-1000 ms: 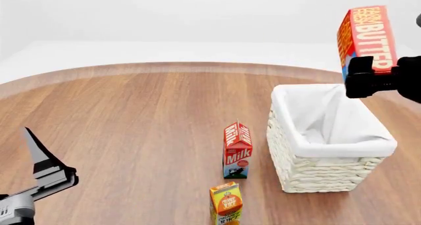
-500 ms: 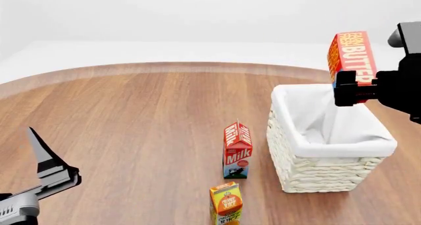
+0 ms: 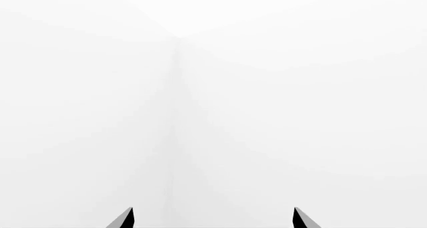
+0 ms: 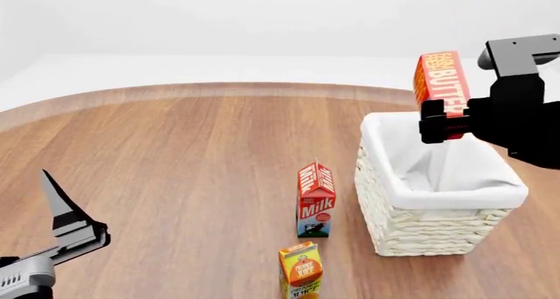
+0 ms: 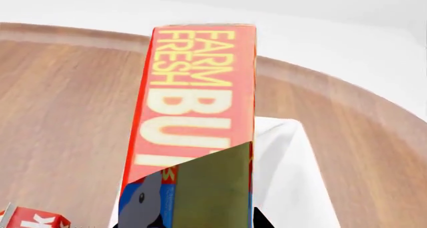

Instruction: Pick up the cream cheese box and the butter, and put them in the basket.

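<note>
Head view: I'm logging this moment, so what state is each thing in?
butter: held upright above the basket's far end
right gripper: shut on the butter
left gripper: open, empty
basket: upright, nothing visible inside
milk carton: standing
orange juice carton: standing

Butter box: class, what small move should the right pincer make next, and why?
Probably lower it a little, then open. The right pincer holds the butter upright in the air above the far rim of the basket, whose white liner shows below it, so it appears lined up but not yet inside.
</note>
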